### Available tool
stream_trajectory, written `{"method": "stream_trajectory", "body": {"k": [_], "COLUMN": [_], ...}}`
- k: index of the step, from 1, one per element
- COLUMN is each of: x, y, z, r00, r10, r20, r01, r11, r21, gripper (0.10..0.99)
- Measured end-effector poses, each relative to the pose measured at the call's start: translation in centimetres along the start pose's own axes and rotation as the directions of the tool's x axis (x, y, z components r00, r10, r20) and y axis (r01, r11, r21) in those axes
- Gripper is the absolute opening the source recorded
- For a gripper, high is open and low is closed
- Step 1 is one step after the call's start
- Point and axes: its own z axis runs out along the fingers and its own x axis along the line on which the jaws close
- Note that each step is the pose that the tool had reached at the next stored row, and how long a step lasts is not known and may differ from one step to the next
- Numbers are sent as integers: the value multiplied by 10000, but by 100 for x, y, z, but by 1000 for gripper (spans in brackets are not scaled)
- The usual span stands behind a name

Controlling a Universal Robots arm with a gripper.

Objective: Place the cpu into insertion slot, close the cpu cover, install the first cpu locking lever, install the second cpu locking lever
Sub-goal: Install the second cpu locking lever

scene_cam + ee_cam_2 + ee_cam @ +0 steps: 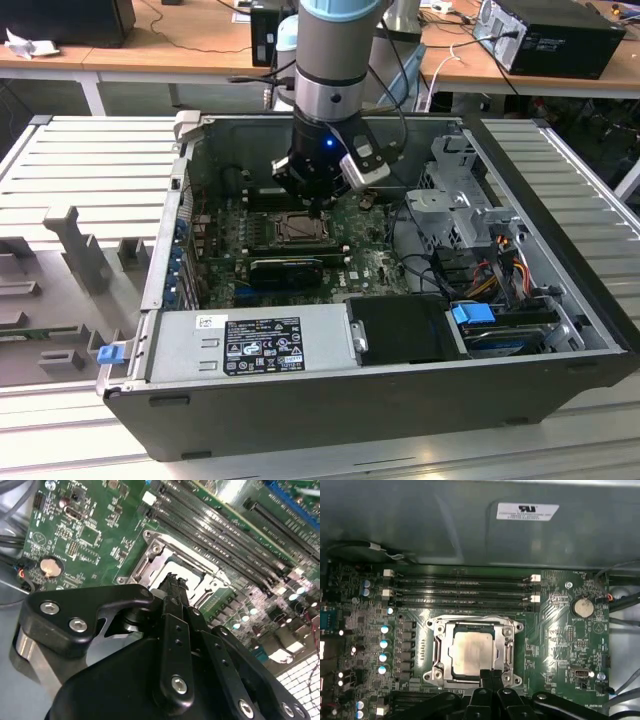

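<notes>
The cpu [471,651] is a flat, matte silvery-grey square with rounded corners, lying seated in the insertion slot [438,645]. The slot's stamped metal rim is bright and shiny, with screw heads at its corners. The cpu cover [509,650], a thin silver frame with a square window, lies down around the chip, so the chip's top shows through the window.

Around the socket spreads the green motherboard [555,645], busy with small components. At 12 o'clock of the socket in the first wrist view run four long dark memory slots [460,591] with white end clips, and towards 2 o'clock sits a round, shiny coin battery [583,607]. At 9 o'clock stands a column of small cylindrical capacitors [384,642].

The end effector [489,674] is black, with smooth moulded links held by bright screws. In both wrist views its two narrow fingers [175,592] are brought together with no visible gap, nothing clamped between them. The tips sit at the socket's 6 o'clock edge in the first wrist view, against or just above the cover frame; contact cannot be told.

In the exterior view the end effector [318,203] hangs inside the open dark computer case [520,385], just above the socket.
</notes>
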Motion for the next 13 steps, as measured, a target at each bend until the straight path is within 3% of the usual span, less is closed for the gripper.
{"method": "stream_trajectory", "body": {"k": [3, 7, 8, 9, 10, 12, 13], "x": [2, 3, 3, 3, 3, 7, 8], "y": [-61, -89, -91, -91, -92, -115, -128], "z": [2, 12, 13, 14, 14, 23, 40], "r00": [10000, 10000, 10000, 10000, 10000, 10000, 10000], "r10": [0, 2, 0, -2, -4, -25, -65], "r20": [-2, -5, -7, -2, 2, 12, 8], "r01": [0, -2, 0, 2, 4, 25, 65], "r11": [10000, 10000, 10000, 9995, 9990, 9966, 9965], "r21": [0, -4, -47, -306, -444, -825, -833], "gripper": [106, 106, 106, 106, 106, 106, 106]}}
